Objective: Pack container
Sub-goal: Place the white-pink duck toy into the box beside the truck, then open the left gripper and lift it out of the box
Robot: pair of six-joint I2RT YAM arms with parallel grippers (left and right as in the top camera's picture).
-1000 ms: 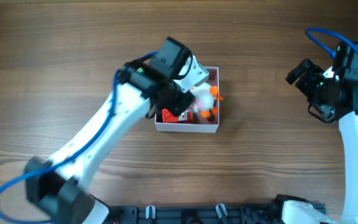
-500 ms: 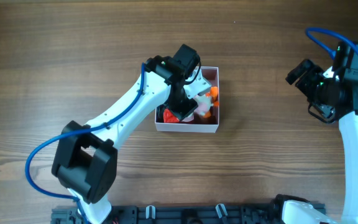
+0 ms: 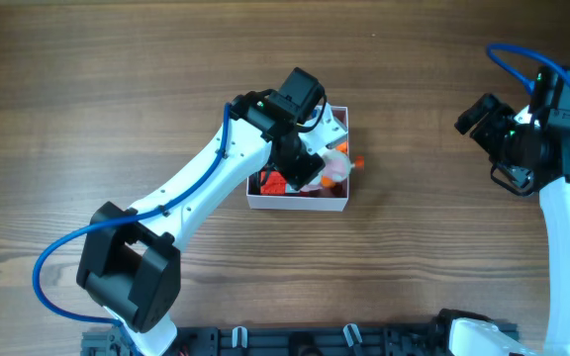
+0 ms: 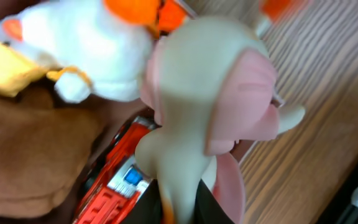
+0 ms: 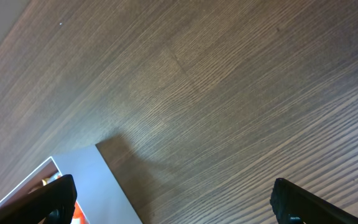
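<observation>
Counts: one container, two arms, four toys seen in the left wrist view.
- cream-and-pink figure
- white plush with orange bits
- brown plush
- red toy vehicle

The container sits at the centre of the overhead frame on the wooden table, open side up. It is square, so it has no real long axis, and its walls run about parallel to the frame edges. One white corner also shows at the lower left of the right wrist view.

Left gripper is over the right half of the container, just opening at the base of the cream-and-pink figure. The figure stands above the red vehicle, beside the white plush. An orange bit pokes past the right wall.

Right gripper is at the upper right of the overhead frame, well apart from the container — fingers spread wide, nothing between them.
</observation>
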